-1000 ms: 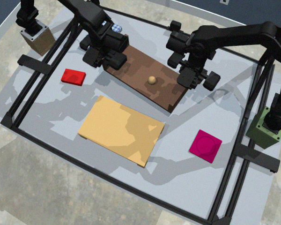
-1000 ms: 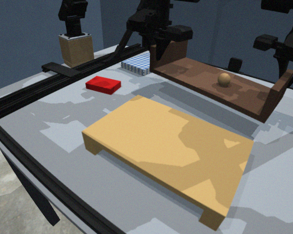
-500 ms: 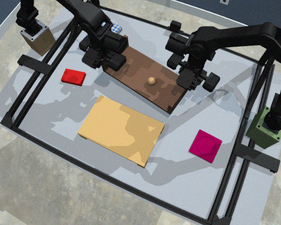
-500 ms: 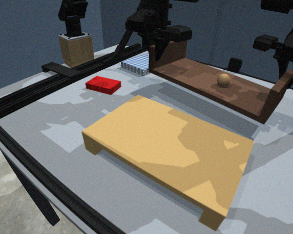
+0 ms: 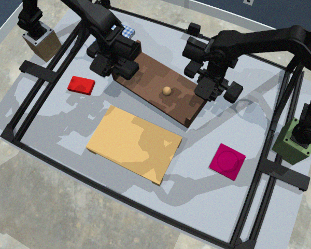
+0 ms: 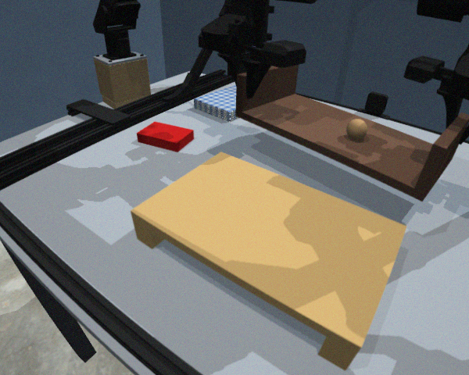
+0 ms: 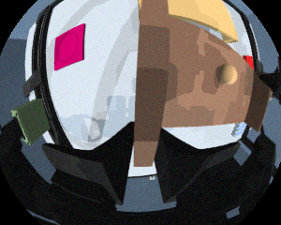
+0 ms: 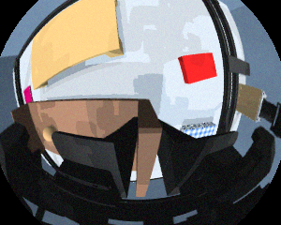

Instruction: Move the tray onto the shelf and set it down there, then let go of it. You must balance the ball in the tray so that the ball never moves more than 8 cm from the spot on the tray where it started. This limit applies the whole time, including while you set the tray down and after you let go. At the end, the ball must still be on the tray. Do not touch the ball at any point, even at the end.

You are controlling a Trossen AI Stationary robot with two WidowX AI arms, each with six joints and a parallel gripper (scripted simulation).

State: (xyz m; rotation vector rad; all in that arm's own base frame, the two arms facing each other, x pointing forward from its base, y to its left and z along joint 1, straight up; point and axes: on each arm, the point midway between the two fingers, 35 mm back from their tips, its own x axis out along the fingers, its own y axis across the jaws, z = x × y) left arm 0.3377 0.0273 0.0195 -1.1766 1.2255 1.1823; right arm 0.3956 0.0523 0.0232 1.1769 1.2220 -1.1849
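The brown tray [image 5: 150,77] [image 6: 315,121] [image 7: 187,103] [image 8: 84,117] hangs level a little above the table, behind the tan shelf [image 5: 118,134] [image 6: 234,209] [image 7: 197,11] [image 8: 75,37]. The small tan ball [image 5: 166,91] [image 6: 356,129] [image 7: 227,73] [image 8: 48,133] rests on the tray floor near its middle. My left gripper [image 5: 213,92] [image 6: 463,116] [image 7: 141,126] is shut on the upright end wall nearest the green pedestal. My right gripper [image 5: 121,69] [image 6: 263,76] [image 8: 144,121] is shut on the opposite end wall. Neither gripper touches the ball.
A red block [image 5: 81,85] [image 6: 165,136] [image 8: 197,67], a magenta tile [image 5: 227,161] [image 7: 69,46] and a blue checkered block [image 5: 127,30] [image 6: 218,102] [image 8: 199,127] lie on the table. A tan pedestal [image 5: 44,44] [image 6: 122,78] and a green pedestal [image 5: 291,146] [image 7: 32,121] carry the arms. Black rails frame the table.
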